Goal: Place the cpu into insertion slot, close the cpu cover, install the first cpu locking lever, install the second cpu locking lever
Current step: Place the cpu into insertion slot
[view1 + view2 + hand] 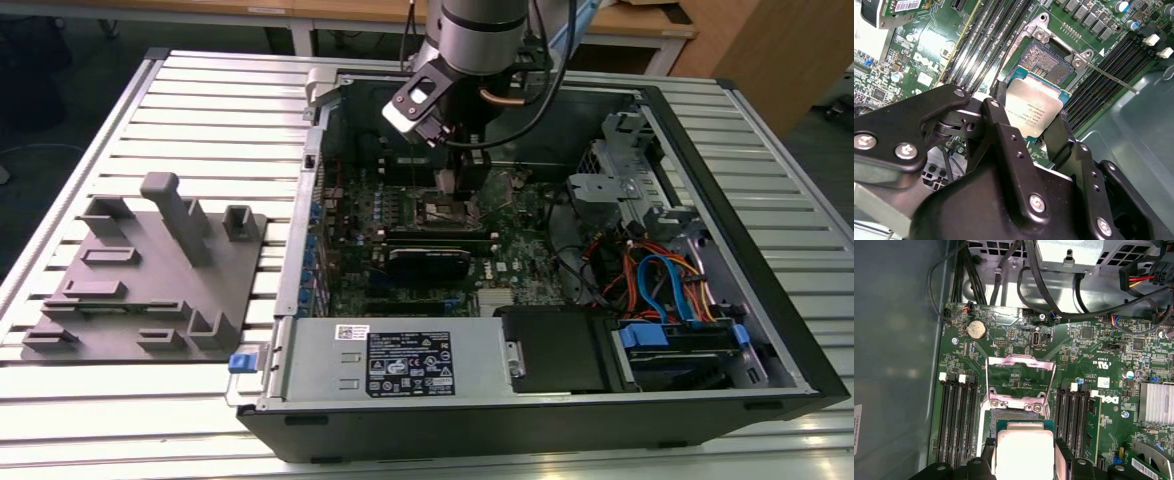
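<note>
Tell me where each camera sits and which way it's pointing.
Exterior view: off the arm, high up, looking down into the open computer case on the slatted table; the arm reaches in.
First wrist view: on the wrist, facing the motherboard and open cpu cover; the tips of the hand show.
Second wrist view: on the wrist, behind the hand, looking along its black fingers toward the insertion slot.
Shared: both wrist views show the hand gripping the cpu above the slot.
</note>
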Controlling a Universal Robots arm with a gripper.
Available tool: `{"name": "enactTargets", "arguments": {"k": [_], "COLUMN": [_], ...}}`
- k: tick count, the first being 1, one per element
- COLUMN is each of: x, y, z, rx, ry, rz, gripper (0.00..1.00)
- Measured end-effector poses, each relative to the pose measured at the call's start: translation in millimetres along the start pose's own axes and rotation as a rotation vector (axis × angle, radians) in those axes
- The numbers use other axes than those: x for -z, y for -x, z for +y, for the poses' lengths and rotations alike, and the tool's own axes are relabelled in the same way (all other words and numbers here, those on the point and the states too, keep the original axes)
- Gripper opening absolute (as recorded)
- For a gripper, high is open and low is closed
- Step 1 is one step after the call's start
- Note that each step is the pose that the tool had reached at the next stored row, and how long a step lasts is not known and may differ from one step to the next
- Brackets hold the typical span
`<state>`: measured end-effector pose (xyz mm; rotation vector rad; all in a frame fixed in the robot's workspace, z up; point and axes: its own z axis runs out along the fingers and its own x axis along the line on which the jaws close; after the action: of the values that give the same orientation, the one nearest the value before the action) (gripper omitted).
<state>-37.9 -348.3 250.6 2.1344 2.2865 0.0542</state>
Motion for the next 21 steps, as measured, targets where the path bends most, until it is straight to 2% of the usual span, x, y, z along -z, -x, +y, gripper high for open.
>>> {"name": "enactTargets", "arguments": {"k": [5,9,13,21], "x": [-2.7,-9.9,-17.3,-31.8], "y": [0.0,-2.2,-4.9,-5.3], "z": [-0.5,-1.3,-1.8,-3.5], "rx": [0.0,-0.001,-0.024,-0.05], "ry": [0.0,-0.0001,0.0004,0.0007], "rz": [0.0,-0.0004,-0.0011,-0.002], "gripper": [0.54,0.54,0.54,0.54]}}
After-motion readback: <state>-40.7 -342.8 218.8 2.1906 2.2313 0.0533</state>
